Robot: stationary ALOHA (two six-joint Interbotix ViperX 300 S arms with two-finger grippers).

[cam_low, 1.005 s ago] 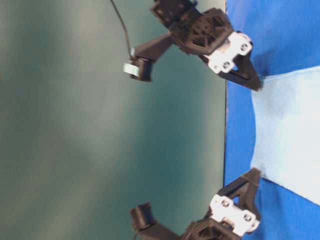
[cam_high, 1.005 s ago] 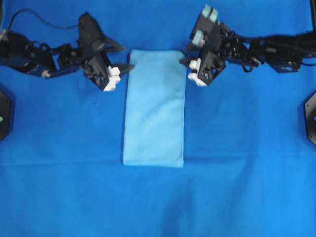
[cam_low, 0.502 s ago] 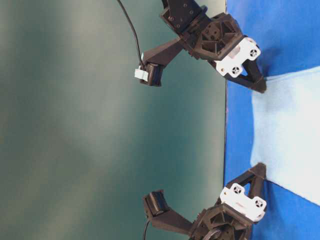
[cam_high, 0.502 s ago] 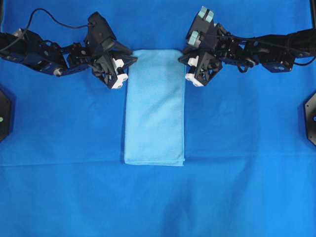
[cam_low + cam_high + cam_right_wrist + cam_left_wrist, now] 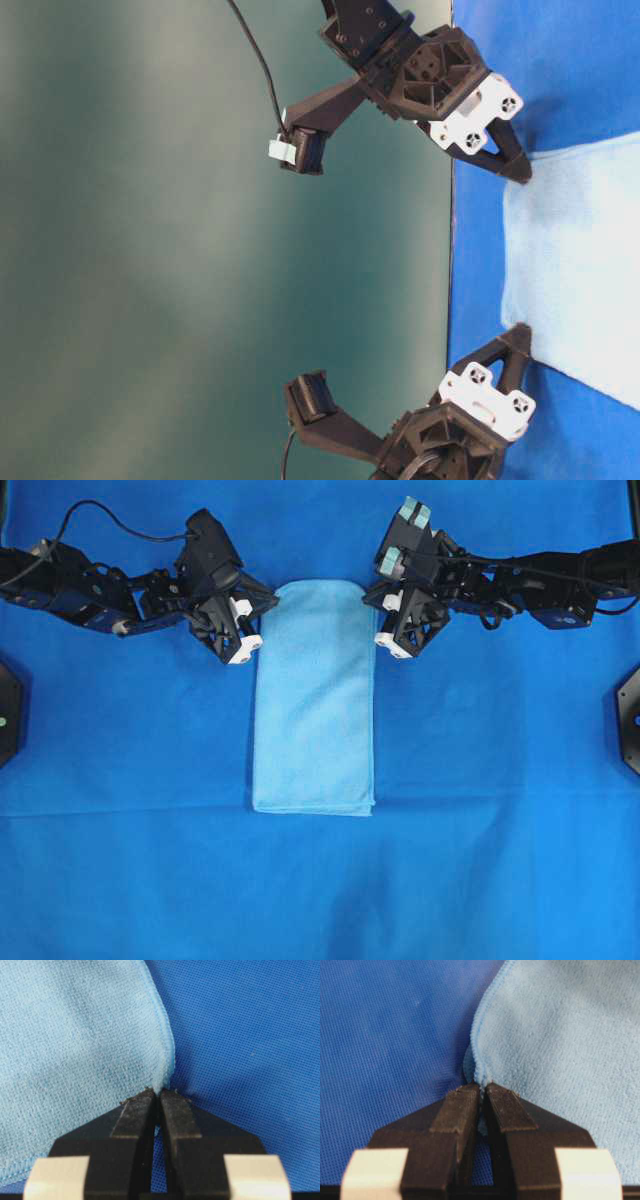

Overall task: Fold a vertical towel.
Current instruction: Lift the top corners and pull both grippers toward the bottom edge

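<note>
one towel (image 5: 314,700) lying lengthwise top to bottom, far corners pinched

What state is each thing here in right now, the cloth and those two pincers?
Towel: flat on the table cover, lengthwise, unfolded; its two far corners pinched and slightly gathered.
Left pincer: shut on the towel's corner.
Right pincer: shut on the towel's other far corner.
Table cover: spread flat under everything.
</note>
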